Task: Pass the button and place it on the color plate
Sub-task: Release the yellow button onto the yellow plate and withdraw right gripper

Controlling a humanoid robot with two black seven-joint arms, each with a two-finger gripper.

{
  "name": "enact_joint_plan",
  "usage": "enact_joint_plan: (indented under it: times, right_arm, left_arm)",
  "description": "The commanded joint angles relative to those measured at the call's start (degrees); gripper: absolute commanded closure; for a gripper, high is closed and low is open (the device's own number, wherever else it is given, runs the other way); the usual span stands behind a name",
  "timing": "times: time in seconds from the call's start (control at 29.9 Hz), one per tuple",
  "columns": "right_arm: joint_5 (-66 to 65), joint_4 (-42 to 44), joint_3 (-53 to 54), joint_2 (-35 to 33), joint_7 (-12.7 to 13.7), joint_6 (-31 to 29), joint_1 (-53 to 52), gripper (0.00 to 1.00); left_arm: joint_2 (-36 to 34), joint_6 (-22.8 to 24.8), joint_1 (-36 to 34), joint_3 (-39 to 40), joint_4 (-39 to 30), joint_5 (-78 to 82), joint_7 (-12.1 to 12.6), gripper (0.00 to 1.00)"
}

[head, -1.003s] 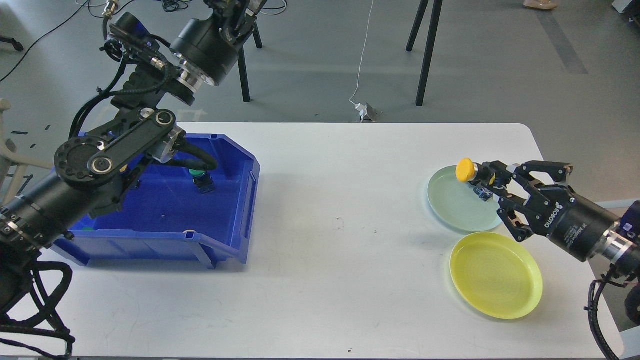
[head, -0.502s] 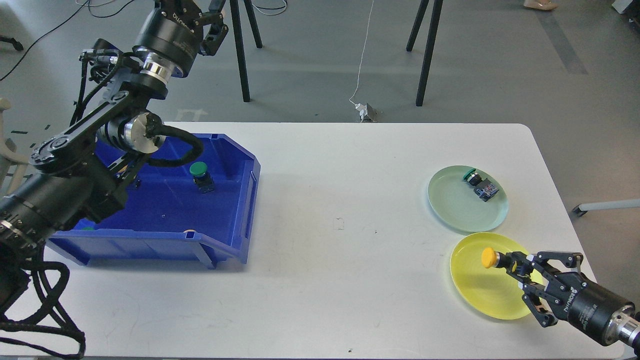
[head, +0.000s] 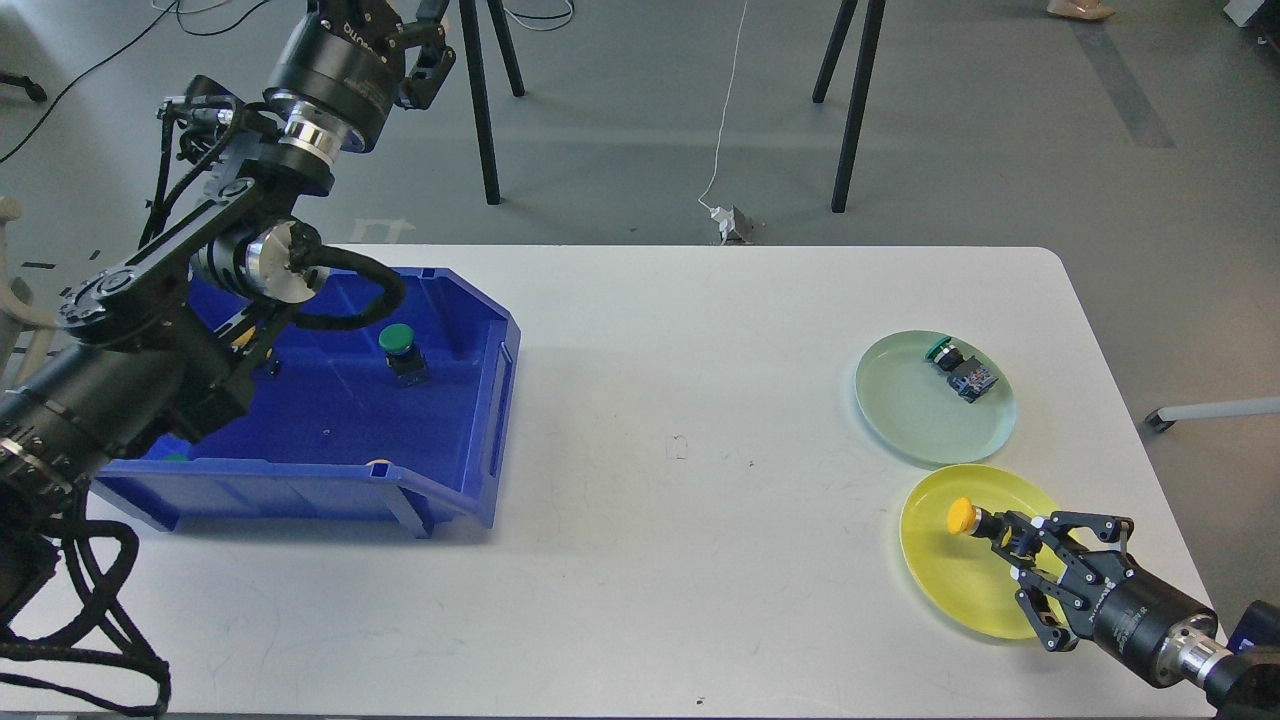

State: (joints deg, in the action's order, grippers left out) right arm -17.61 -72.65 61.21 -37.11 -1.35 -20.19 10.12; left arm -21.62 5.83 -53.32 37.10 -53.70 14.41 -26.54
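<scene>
While my right gripper [head: 1000,535] holds the yellow-capped push button [head: 962,516] over the round yellow plastic plate [head: 960,590], the placing step looks nearly finished but not released.

From the head view, I see its jaws closed narrowly on the button's dark body, the yellow cap pointing left above the plate's left half; whether it touches the plate I cannot tell. One green-capped push button [head: 958,366] already lies on the round pale green plate [head: 900,410] just behind, so that match is done. Another green-capped button [head: 400,350] stands in the blue plastic bin [head: 470,480] on the white table [head: 680,560], and I judge it is left to fetch. My left gripper [head: 425,40] is raised beyond the bin, at the frame's top edge; I cannot tell its jaw state.
</scene>
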Motion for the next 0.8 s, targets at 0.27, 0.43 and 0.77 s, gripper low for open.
enact_joint_plan:
  times: [0.27, 0.43, 0.77]
  right_arm:
    - [0.0, 0.0, -0.8, 0.2, -0.1, 0.1, 0.3, 0.49]
    - [0.0, 0.0, -0.9, 0.3, -0.5, -0.3, 1.0, 0.37]
    - [0.3, -1.0, 7.4, -0.6, -0.9, -0.6, 1.6, 0.15]
  left_arm:
    - [-0.1, -0.3, -0.1, -0.1, 0.0, 0.1, 0.0, 0.00]
    - [-0.1, -0.3, -0.1, -0.1, 0.0, 0.1, 0.0, 0.00]
    - [-0.1, -0.4, -0.4, -0.2, 0.0, 0.2, 0.1, 0.00]
